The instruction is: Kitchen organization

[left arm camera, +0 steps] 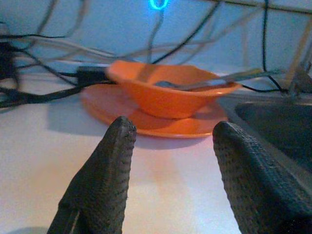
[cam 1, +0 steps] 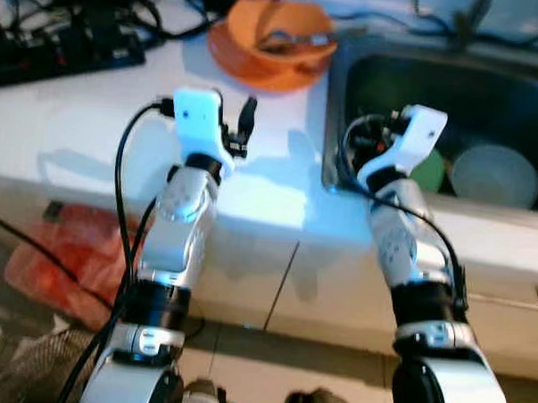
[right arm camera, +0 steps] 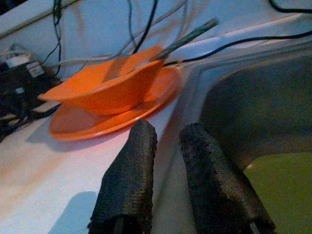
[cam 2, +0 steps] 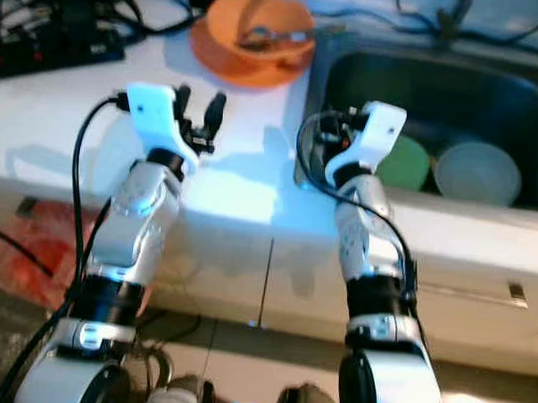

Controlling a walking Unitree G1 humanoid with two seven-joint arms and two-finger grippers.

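White countertop [cam 1: 76, 131] with a steel sink [cam 1: 345, 98] set into it at the robot's right. At the back of the counter, just beside the sink's far-left corner, stands an orange bowl [left arm camera: 170, 92] on an orange plate [left arm camera: 117, 109] — a metal utensil [left arm camera: 214, 80] lies in the bowl, its handle reaching out over the rim toward the sink. Dark cables [left arm camera: 44, 92] and a black power strip [cam 1: 61, 50] lie along the back left of the counter.

Left gripper [left arm camera: 173, 146]: raised over the counter, in front of the plate and aimed at it, apart from it. Its two black fingers [left arm camera: 109, 170] are spread wide, with nothing between them.

Right gripper [right arm camera: 168, 161]: over the left edge of the sink, where rim meets counter. Its fingers [right arm camera: 129, 180] stand close together with only a narrow gap, and hold nothing.

Inside the sink (seen from the head views): a green dish [cam 2: 405, 163] just beside the right gripper, and a pale bowl [cam 1: 495, 176] to its right, the two touching or nearly so — contact cannot be told.

Below the counter front: pale cabinet doors [cam 1: 336, 294]; an orange-red plastic bag [cam 1: 61, 255] on the floor at the left
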